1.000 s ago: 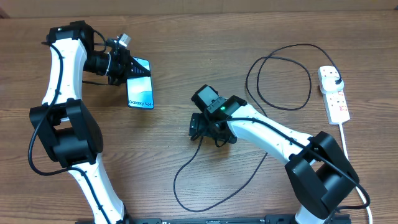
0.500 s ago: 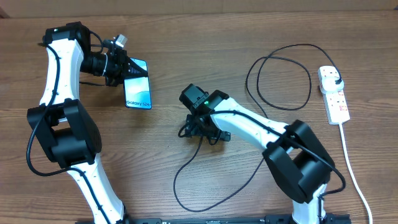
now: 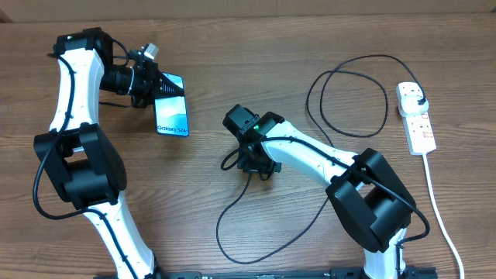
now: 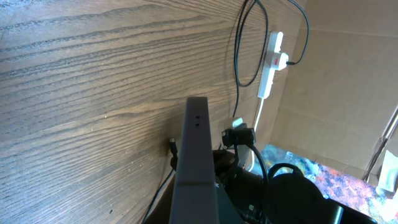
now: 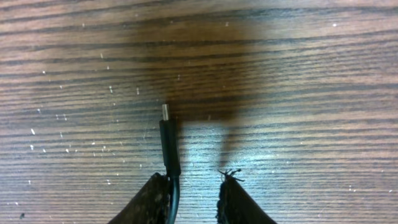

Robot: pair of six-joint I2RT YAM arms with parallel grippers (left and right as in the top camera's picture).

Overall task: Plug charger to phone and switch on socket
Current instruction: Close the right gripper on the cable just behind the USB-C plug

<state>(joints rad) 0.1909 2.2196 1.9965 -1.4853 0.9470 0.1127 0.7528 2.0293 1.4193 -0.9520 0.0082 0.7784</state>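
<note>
Across the wooden table (image 3: 232, 46) nothing big has shifted. The left arm has kept its pose over the last half second, and its left gripper (image 3: 157, 84) is clamped on the top end of the phone (image 3: 172, 116). The phone's blue screen faces up at upper left, and the left wrist view shows it edge-on.

What changed is on my right side. The right arm has slid left to the cable's free end at mid-table. The right gripper (image 5: 193, 182), wide a moment ago, has drawn in around the charger (image 5: 169, 149). In the right wrist view the cable lies against one finger (image 5: 152, 199), but I see bare wood between it and the other, so I judge it straddled, not yet pinched.

The socket (image 3: 416, 116) lies well apart at the far right, with a white plug (image 3: 419, 101) fitted in it. I haven't touched its switches.

The connector tip (image 5: 165, 113) pokes out ahead of the fingers, well placed for carrying to the phone once the grip closes.
</note>
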